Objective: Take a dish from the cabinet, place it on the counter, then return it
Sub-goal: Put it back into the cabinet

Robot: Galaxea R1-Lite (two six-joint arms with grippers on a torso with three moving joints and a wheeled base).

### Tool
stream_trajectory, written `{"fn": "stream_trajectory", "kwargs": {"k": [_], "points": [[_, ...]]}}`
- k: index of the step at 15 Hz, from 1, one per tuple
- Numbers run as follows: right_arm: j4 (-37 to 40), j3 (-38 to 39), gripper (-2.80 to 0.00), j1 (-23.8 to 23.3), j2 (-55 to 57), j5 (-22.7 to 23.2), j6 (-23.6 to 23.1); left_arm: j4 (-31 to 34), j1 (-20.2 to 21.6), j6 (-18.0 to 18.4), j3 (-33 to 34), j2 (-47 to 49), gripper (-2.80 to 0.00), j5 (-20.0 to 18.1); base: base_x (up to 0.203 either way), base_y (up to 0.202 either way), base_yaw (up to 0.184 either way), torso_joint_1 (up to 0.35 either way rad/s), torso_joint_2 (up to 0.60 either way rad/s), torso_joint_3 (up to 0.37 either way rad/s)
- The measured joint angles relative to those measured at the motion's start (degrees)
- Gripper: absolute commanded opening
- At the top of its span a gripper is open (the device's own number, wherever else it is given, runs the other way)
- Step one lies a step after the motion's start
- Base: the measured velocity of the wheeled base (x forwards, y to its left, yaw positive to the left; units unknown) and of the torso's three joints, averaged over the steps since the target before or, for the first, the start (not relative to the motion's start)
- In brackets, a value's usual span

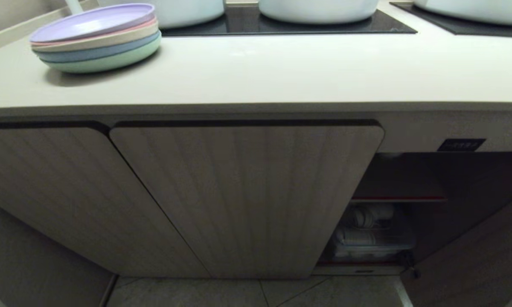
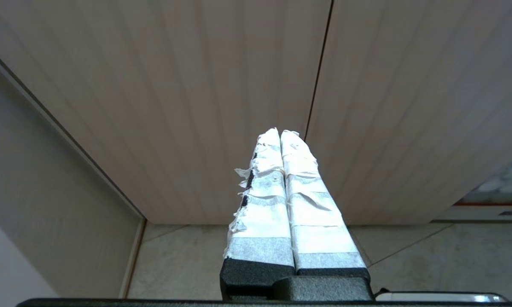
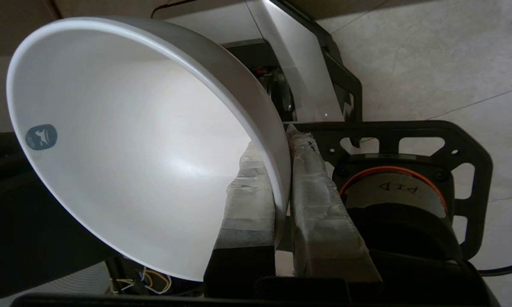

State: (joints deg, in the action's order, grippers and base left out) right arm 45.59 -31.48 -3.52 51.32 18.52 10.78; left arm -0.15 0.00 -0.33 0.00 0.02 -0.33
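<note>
A: Gripping noted: the dish [image 3: 132, 145] is clamped by its rim in the right gripper [image 3: 281, 192], one finger inside the wall, one outside, off the head view. Step judged as carrying, likely up toward the counter [image 1: 281, 72].

B: Orientation?

A: Dish is held tilted on edge, mouth turned toward the wrist camera; round, so no long axis is given. Levelling is needed before set-down. Cabinet [image 1: 247, 196] is seen open at right. Left gripper [image 2: 281, 136] is pressed together, empty, parked facing the doors.
</note>
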Motion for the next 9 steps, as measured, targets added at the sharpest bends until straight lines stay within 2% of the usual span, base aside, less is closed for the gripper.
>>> {"fn": "stream_trajectory", "kwargs": {"k": [9], "points": [[-0.4, 0.7, -2.80, 0.0, 0.0, 0.0, 0.1, 0.0, 0.0, 0.0, 0.0, 0.0, -2.80, 0.0, 0.000, 0.000, 0.000, -0.158, 0.47, 0.301]]}}
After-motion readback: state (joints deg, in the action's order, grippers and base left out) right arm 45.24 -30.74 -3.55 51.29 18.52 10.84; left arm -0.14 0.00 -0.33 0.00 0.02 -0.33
